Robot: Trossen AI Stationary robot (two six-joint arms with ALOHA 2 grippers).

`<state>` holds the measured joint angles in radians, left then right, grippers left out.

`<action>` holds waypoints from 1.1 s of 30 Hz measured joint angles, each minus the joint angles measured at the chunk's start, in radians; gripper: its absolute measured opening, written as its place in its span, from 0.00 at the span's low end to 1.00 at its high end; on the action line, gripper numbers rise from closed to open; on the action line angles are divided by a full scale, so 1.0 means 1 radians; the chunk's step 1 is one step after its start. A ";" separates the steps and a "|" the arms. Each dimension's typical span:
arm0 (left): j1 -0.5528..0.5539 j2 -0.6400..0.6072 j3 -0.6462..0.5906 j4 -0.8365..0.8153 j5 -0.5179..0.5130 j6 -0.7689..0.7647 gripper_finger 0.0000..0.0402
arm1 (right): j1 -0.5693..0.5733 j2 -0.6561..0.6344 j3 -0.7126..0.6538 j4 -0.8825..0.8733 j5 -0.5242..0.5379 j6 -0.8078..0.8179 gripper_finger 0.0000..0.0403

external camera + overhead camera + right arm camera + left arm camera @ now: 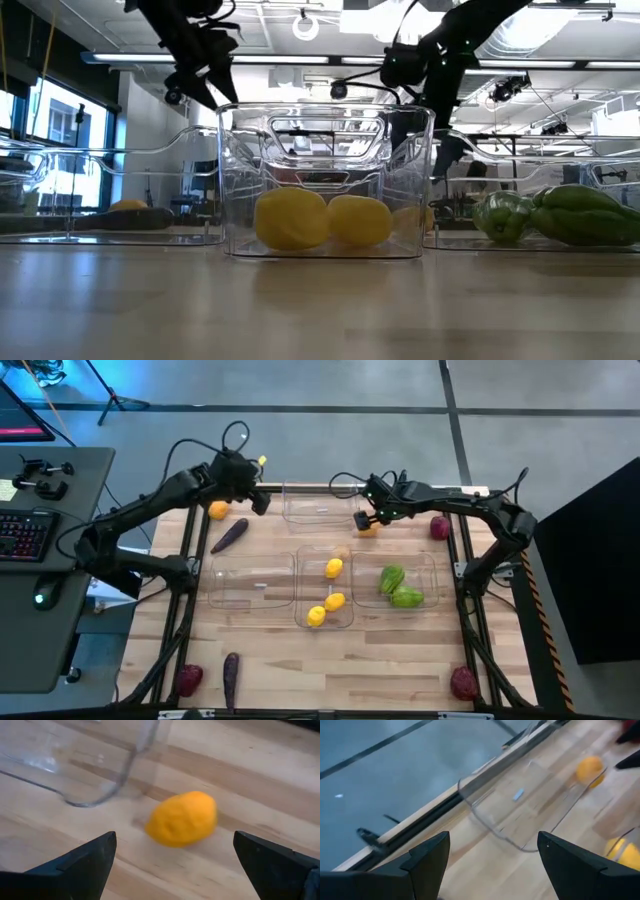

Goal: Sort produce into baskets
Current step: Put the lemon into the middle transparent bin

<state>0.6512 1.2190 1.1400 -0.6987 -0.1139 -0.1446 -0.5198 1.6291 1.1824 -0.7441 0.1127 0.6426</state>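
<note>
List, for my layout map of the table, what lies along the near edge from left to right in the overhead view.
Dark red round fruit → long dark purple eggplant → second dark red round fruit, all lying loose on the wooden table, outside the clear bins.

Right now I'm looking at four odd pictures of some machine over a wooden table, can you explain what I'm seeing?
It is a robot with two dark arms, sorting toy produce into clear bins. One picture looks straight down, one sits at table height, and two come from cameras on the wrists. The middle bin holds three lemons; the right bin holds two green vegetables. Two eggplants, red pieces and orange ones lie loose. The right end effector, open, hovers over an orange fruit. The left end effector, also open, holds nothing.
</note>
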 joint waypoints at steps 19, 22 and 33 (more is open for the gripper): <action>0.014 0.000 0.000 0.017 0.060 -0.140 0.71 | -0.055 0.016 -0.163 0.194 -0.054 -0.172 0.97; 0.014 0.000 0.000 0.017 0.059 -0.155 0.71 | -0.063 0.016 -0.181 0.245 -0.054 -0.173 0.97; -0.021 0.000 0.000 0.012 0.058 -0.168 0.71 | -0.077 0.070 -0.185 0.316 -0.072 -0.126 0.97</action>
<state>0.6300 1.2185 1.1400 -0.6868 -0.0555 -0.3130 -0.5972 1.6987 0.9977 -0.4276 0.0402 0.5169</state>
